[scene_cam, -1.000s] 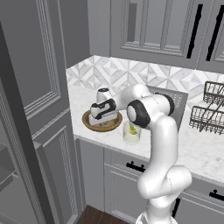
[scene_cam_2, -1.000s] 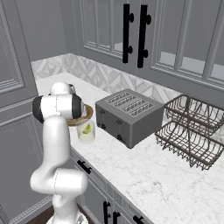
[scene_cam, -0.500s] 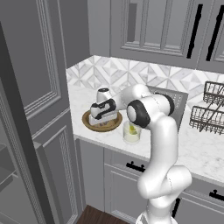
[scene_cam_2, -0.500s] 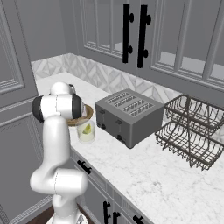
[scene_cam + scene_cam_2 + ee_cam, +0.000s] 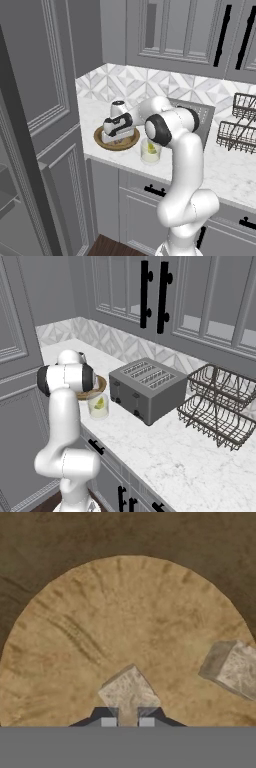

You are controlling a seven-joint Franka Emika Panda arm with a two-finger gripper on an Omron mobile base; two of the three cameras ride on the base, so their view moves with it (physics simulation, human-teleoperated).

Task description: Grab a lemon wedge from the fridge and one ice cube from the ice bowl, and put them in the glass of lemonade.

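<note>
1. My pincer (image 5: 128, 722) is down inside the wide brown wooden ice bowl (image 5: 75, 637).
2. Its tips pinch a pale translucent ice cube (image 5: 129, 693).
3. A second pale cube (image 5: 231, 668) lies apart, on the bowl's floor.

A: What does the arm (image 5: 182, 165) look like?
B: Glossy white rounded links, with dark grey bands and round caps at the joints.
A: And the fingers (image 5: 108, 718)?
B: Small and dark, with pale square pads at the tips.
</note>
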